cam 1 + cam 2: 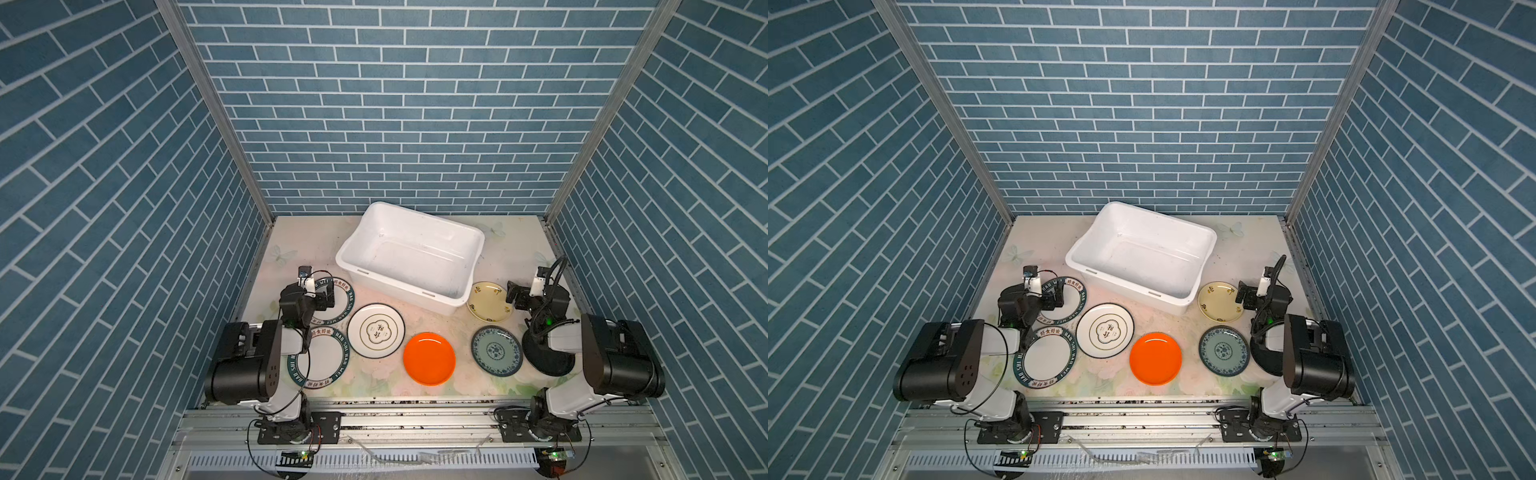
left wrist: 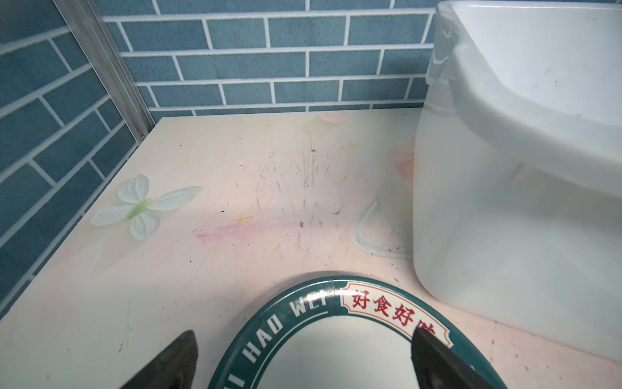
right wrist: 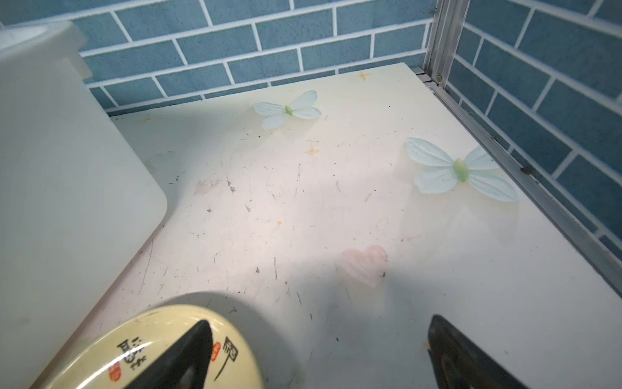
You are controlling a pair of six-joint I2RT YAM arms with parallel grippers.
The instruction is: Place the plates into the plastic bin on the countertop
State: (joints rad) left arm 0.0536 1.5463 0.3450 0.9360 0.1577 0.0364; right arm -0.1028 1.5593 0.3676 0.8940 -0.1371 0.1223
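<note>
We read the bench (image 1: pixel 309 243) in both top views as a clock face, twelve at the back wall (image 1: pixel 395 124). At nine o'clock the left fingers (image 2: pixel 171 362) stand spread wide, pinching nothing. In the left wrist view one hangs over bare bench just outside a white plate with a dark-green lettered rim (image 1: pixel 341 305), and the other is above that rim's red characters. We cannot tell whether either touches. A second lettered plate (image 1: pixel 328 359) lies at eight o'clock, partly under the left arm (image 1: pixel 249 357). Toward the middle we see the white plate with a dark motif (image 1: pixel 376 330), and at six o'clock the orange plate (image 1: pixel 429 358). The plastic bin (image 1: pixel 399 286) sits between centre and twelve o'clock, skewed to the bench edges. All seven plates lie flat on the bench outside it. At three o'clock the cream floral plate (image 1: pixel 490 302) lies just beside the bin's near right corner. The blue-green patterned plate (image 1: pixel 496 351) is at four o'clock. The black plate (image 1: pixel 540 361) is beside it, largely hidden under the right arm (image 1: pixel 615 357). The right fingers (image 3: pixel 181 357) are spread too, holding nothing, one over the cream plate's edge and the other over bare bench.
</note>
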